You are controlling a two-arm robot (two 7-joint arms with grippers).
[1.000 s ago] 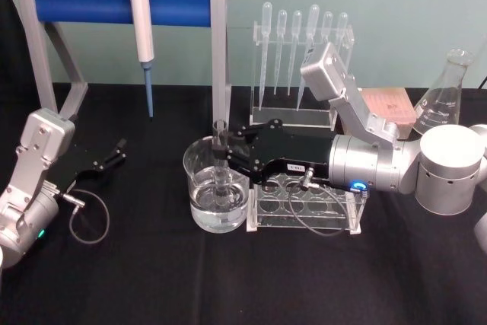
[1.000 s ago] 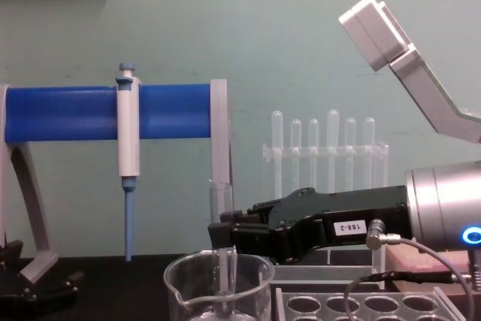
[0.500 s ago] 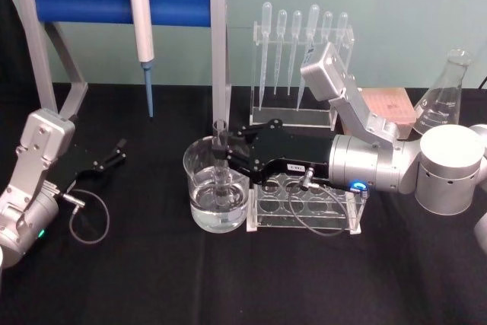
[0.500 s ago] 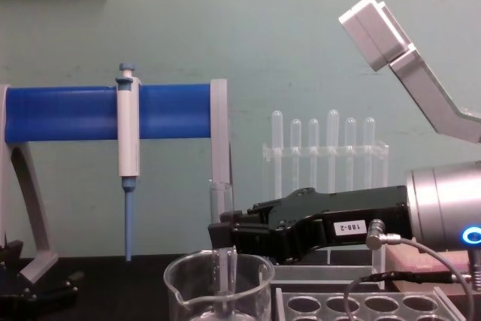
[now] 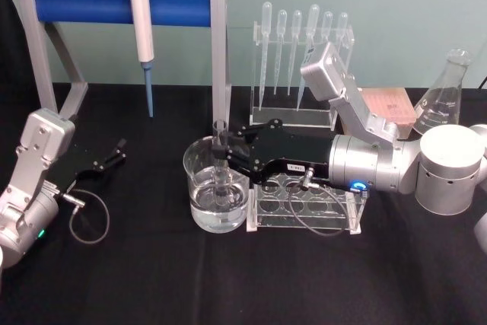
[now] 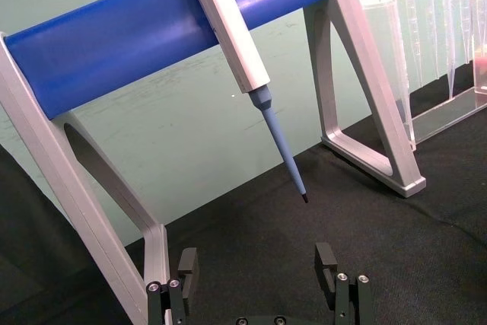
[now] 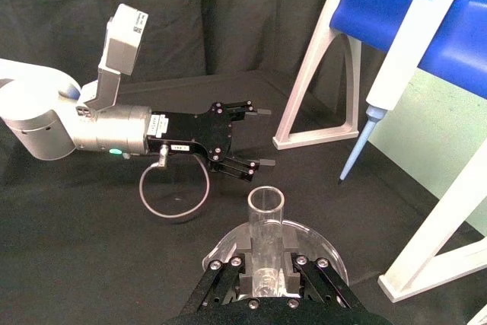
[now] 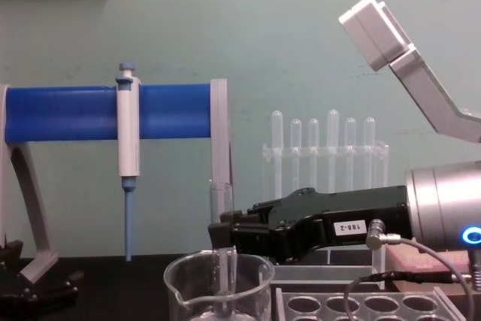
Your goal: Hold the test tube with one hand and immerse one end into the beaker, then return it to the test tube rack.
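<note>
Right pincer (image 5: 225,151) clamped on test tube (image 5: 220,129), end dipped in beaker (image 5: 194,180); return to rack (image 5: 319,202) pending. Left pincer (image 5: 116,151) idle, agape, near counter's left edge.

Lit brightly and evenly, with small glints along the beaker (image 5: 199,188) rim, a soft sheen on the silver wrist (image 5: 365,167), shadows lost in matte black cloth (image 5: 152,279)

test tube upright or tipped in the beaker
Upright: the test tube stands vertical in the right claw, lower end down inside the beaker.
</note>
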